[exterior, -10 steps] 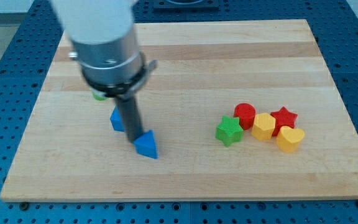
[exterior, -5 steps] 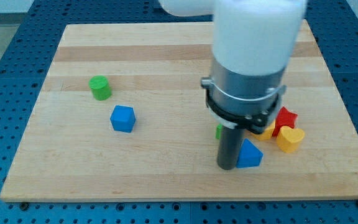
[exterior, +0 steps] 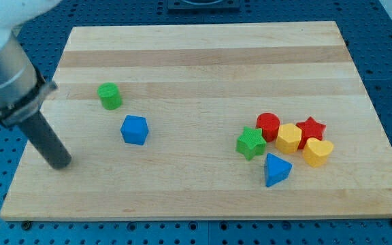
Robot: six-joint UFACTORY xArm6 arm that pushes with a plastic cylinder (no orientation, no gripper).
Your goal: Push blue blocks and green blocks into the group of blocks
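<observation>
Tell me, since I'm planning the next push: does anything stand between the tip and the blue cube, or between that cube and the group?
Nothing visible does. My tip sits at the view's left of the blue cube with bare board between. From the cube toward the group, led by the green star, the board is bare too. The green cylinder lies above that line.

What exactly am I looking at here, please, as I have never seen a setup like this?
This is one camera's view of a wooden board on a blue perforated table. The grey cylinder at the view's left is a robot arm ending in a dark rod; my tip slides on the board and pushes blocks. It holds nothing. Its job is gathering blue and green blocks into the group at the right: green star, red cylinder, yellow block, red star, yellow heart, blue triangle. The green cylinder and blue block lie apart, right of my tip.
</observation>
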